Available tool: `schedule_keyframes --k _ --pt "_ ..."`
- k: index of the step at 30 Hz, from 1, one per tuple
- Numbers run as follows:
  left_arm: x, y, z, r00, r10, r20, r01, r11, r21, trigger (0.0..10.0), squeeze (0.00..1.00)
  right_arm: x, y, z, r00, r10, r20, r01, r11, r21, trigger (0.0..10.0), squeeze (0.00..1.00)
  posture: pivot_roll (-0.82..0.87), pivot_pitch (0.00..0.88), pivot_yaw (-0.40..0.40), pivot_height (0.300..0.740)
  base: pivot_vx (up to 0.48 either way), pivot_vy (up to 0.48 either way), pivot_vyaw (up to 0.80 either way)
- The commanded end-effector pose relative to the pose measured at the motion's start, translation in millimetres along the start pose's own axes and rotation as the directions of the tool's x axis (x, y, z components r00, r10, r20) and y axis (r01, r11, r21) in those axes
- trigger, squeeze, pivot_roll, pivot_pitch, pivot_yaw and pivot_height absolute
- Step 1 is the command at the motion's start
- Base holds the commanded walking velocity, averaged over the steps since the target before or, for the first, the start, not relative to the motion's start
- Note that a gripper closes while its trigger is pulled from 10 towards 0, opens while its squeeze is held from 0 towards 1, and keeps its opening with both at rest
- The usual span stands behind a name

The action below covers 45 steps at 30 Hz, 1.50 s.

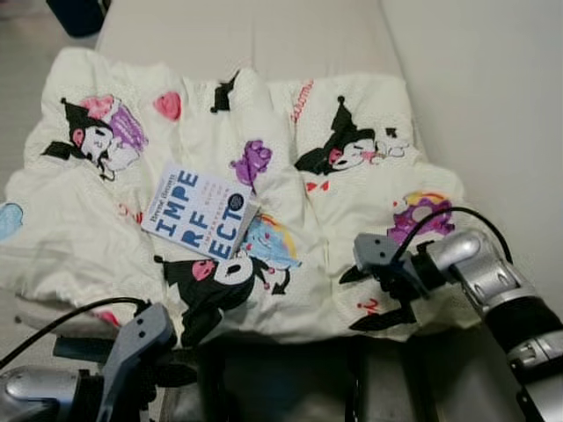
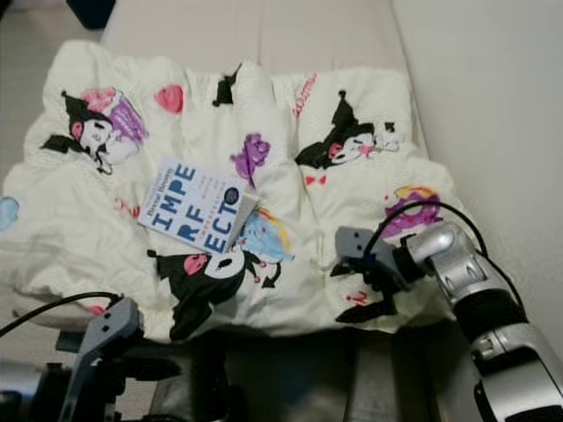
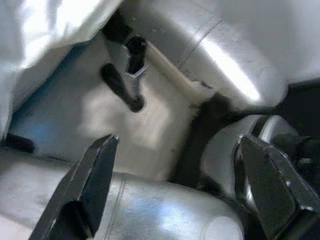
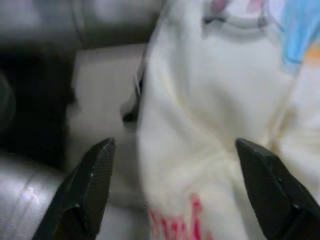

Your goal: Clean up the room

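1. Where counting goes: one crumpled cream quilt printed with black-hatted cartoon figures (image 1: pixel 220 211), one white paperback book with blue lettering (image 1: pixel 201 212), two black-fingered grippers.
2. Readable on the book cover: "IMPE / RF / ECT" in big blue letters; smaller print too blurred to read. Pink script near the quilt's far edge, illegible.
3. Book lying flat on the quilt, slightly left of centre, tilted, touching nothing else.
4. Quilt spread across a pale beige mattress (image 1: pixel 264 31), beside a plain white wall (image 1: pixel 493 97) on the right.
5. Right gripper (image 1: pixel 374 294) at the quilt's near right edge, fingers spread wide, fabric between them in the right wrist view but not pinched.
6. Left gripper (image 3: pixel 185 185) low at the near left, below the quilt's edge, fingers spread apart, empty, close to silver robot parts.
7. Dark blue object (image 1: pixel 77 16) on the floor at far left.
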<state>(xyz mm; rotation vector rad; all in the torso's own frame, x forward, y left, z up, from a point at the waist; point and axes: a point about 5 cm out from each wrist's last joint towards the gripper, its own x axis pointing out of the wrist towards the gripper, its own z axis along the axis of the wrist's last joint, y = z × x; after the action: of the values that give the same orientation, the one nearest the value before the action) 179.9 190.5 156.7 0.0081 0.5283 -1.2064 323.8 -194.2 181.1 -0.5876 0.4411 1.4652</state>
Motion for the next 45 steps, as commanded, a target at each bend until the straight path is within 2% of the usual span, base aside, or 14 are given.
schedule_keyframes --k 1,7,10,12,15,17,19,22,25,28,33,37,42,45 --pt "-2.0 -1.9 4.9 0.999 0.001 0.032 0.0 1.0 -0.022 10.0 0.0 0.5 2.4 7.2 0.997 0.017 0.078 -0.018 1.0 0.016 10.0 0.0 0.06 0.349 0.047 0.57 0.0 0.0 0.0" --pt "-16.2 31.1 36.6 0.915 0.282 0.289 -0.27 0.96 -0.081 10.0 0.0 -4.7 0.2 30.2 0.953 -0.038 0.302 0.02 0.998 0.064 10.0 0.0 0.06 0.351 0.044 0.57 0.0 0.0 0.0" --pt "-43.6 84.7 39.2 0.604 0.74 0.297 -0.725 0.664 -0.18 10.0 0.0 -9.0 -20.7 39.3 0.874 -0.278 0.399 0.235 0.96 0.154 10.0 0.0 0.06 0.351 0.045 0.57 0.0 0.0 0.0" --pt "-51.0 93.9 36.7 0.52 0.81 0.273 -0.796 0.575 -0.19 10.0 0.0 -9.4 -28.4 39.2 0.842 -0.363 0.398 0.313 0.931 0.188 10.0 0.0 0.06 0.351 0.045 0.57 0.0 0.0 0.0" --pt "-64.9 107.8 25.2 0.357 0.915 0.19 -0.908 0.388 -0.161 10.0 0.0 -5.8 -51.3 26.9 0.701 -0.667 0.253 0.618 0.745 0.252 10.0 0.0 0.05 0.35 0.048 0.57 0.0 0.0 0.0" --pt "-64.9 107.8 25.2 0.357 0.915 0.19 -0.908 0.388 -0.161 10.0 0.0 -5.8 -51.3 26.9 0.701 -0.667 0.253 0.618 0.745 0.252 10.0 0.0 0.05 0.35 0.048 0.57 0.0 0.0 0.0" --pt "-67.9 111.7 16.6 0.288 0.946 0.148 -0.944 0.306 -0.121 10.0 0.0 -4.9 -63.5 9.9 0.477 -0.874 0.096 0.837 0.484 0.256 10.0 0.0 0.05 0.353 0.051 0.57 0.0 0.0 0.0" --pt "-60.2 110.2 12.9 0.293 0.946 0.14 -0.949 0.306 -0.081 10.0 0.0 -4.1 -66.7 -9.2 0.277 -0.96 -0.028 0.917 0.256 0.308 10.0 0.0 0.05 0.355 0.057 0.57 0.0 0.0 0.0" --pt "-55.6 110.5 12.0 0.295 0.944 0.145 -0.949 0.308 -0.073 10.0 0.0 -3.3 -67.0 -19.4 0.215 -0.97 -0.109 0.945 0.179 0.272 10.0 0.0 0.06 0.358 0.058 0.57 0.0 0.0 0.0" --pt "-53.5 111.8 10.8 0.287 0.947 0.145 -0.952 0.299 -0.062 10.0 0.0 0.8 -66.3 -26.1 0.214 -0.964 -0.157 0.958 0.175 0.228 10.0 0.0 0.06 0.358 0.058 0.57 0.0 0.0 0.0" --pt "-51.8 111.2 -0.7 0.289 0.952 0.103 -0.956 0.292 -0.01 10.0 0.0 39.9 -38.2 -76.1 0.418 -0.777 -0.47 0.887 0.461 0.026 10.0 0.0 0.07 0.346 0.051 0.57 0.0 0.0 0.0" --pt "-52.2 110.2 -6.3 0.294 0.953 0.079 -0.956 0.294 0.011 10.0 0.0 48.7 -25.7 -92.0 0.458 -0.708 -0.538 0.86 0.507 0.065 10.0 0.0 0.07 0.339 0.051 0.57 0.0 0.0 0.0" --pt "-51.7 110.4 -9.9 0.298 0.953 0.064 -0.955 0.297 0.027 10.0 0.0 47.6 -24.2 -95.4 0.443 -0.727 -0.525 0.875 0.477 0.077 10.0 0.0 0.07 0.339 0.052 0.57 0.0 0.0 0.0" --pt "-54.1 112.9 -4.5 0.264 0.959 0.1 -0.965 0.263 0.022 10.0 0.0 32.2 -49.2 -59.9 0.343 -0.894 -0.288 0.937 0.304 0.173 10.0 0.0 0.07 0.335 0.054 0.57 0.0 0.0 0.0"
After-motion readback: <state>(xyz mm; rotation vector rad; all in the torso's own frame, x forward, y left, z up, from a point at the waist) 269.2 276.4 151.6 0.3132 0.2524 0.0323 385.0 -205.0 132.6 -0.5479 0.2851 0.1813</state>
